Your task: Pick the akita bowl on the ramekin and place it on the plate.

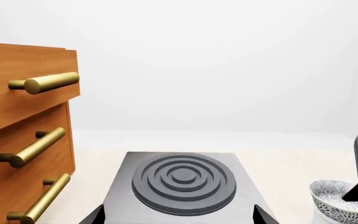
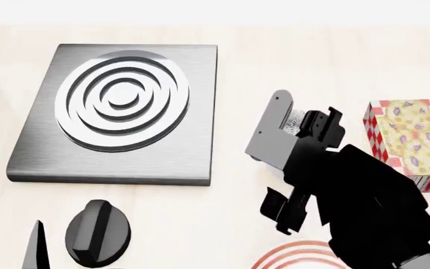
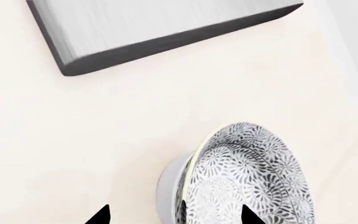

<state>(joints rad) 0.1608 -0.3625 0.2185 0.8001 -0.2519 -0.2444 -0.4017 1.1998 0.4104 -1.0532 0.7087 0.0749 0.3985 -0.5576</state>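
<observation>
Right wrist view: akita bowl (image 3: 247, 177) seated on ramekin (image 3: 169, 186), right gripper (image 3: 173, 217) parted around its rim, nothing held; advice: lower centred, close on rim, lift straight clear of ramekin, then carry to the plate (image 2: 293, 258).

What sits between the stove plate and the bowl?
Nothing: in the right wrist view only bare countertop separates the stove plate from the bowl.
</observation>
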